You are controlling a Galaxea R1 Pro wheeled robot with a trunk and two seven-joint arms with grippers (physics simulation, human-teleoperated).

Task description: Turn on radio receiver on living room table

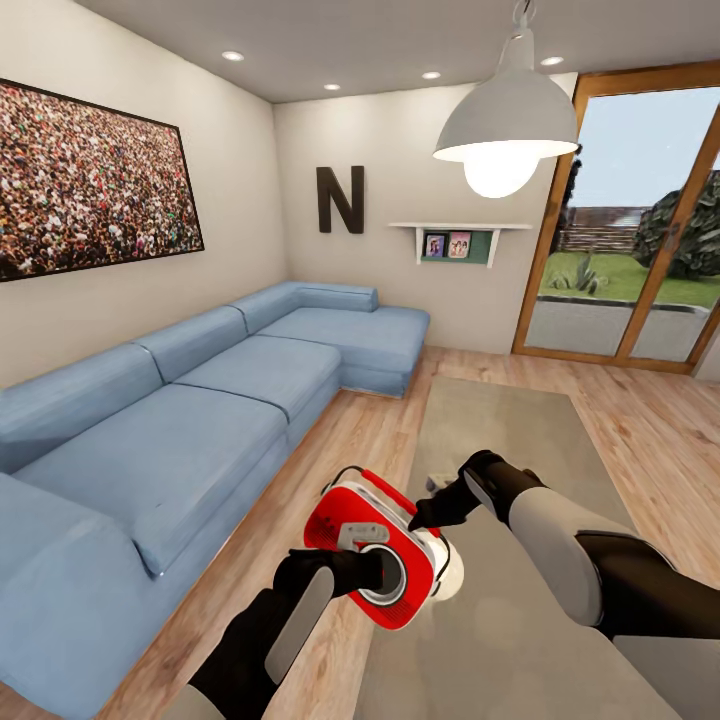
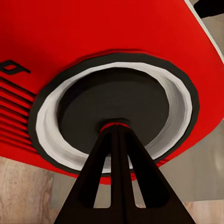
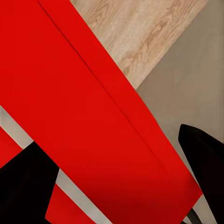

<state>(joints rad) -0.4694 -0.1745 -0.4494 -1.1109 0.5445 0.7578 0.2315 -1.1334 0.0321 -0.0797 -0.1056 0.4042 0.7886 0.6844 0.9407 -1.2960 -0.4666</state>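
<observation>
Overhead, letter N [image 1: 340, 199] on wall; radio receiver [image 1: 372, 548] — markings unreadable

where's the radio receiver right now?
Head view: the radio receiver sits low centre, tilted, between the left gripper and right gripper, over the table edge near the sofa.

Head high; wrists against radio [image 1: 372, 552]

Radio receiver [image 1: 375, 555] above table [image 1: 520, 640] (sofa [image 1: 190, 420] to its left)
</observation>
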